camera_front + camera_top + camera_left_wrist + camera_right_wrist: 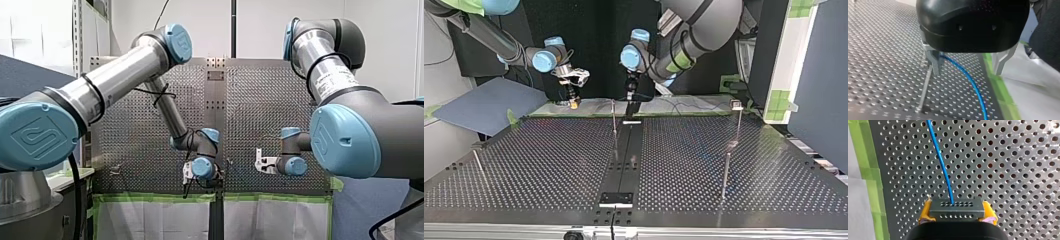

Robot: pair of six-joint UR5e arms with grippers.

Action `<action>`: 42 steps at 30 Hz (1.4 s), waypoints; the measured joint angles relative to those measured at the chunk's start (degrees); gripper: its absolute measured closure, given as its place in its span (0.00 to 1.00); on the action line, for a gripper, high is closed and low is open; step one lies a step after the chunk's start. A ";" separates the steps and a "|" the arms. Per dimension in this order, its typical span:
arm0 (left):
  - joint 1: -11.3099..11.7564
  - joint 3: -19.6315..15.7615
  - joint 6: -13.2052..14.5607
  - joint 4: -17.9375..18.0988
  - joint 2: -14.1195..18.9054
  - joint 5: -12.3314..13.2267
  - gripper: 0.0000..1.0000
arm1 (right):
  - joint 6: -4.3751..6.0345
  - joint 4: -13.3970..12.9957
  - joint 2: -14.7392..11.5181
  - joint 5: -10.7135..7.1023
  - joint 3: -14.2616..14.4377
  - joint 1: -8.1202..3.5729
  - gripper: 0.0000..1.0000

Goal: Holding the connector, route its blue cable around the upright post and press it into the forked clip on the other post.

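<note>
In the right wrist view, my right gripper is shut with its yellow pads on the dark grey connector. The blue cable leaves the connector and runs ahead over the perforated plate. In the left wrist view, my left gripper is open. The blue cable passes the inner side of one metal finger, right at the top of a thin upright post whose tip that finger hides. In the top view, my right gripper hangs at the left and my left gripper near the middle post.
More thin posts stand on the plate: one with a small block on top, one nearer the camera and one at the top view's left. Green tape edges the plate. A blue-grey sheet lies beyond the plate.
</note>
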 joint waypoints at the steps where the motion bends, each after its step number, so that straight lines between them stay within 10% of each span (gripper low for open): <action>1: -0.04 -0.02 0.00 0.03 0.42 -0.11 0.00 | 0.01 -0.06 0.00 -0.01 0.01 -0.01 1.00; 42: -4.79 -0.05 0.05 0.59 1.47 -0.82 0.00 | 0.04 -0.66 0.05 -0.66 0.01 -0.33 1.00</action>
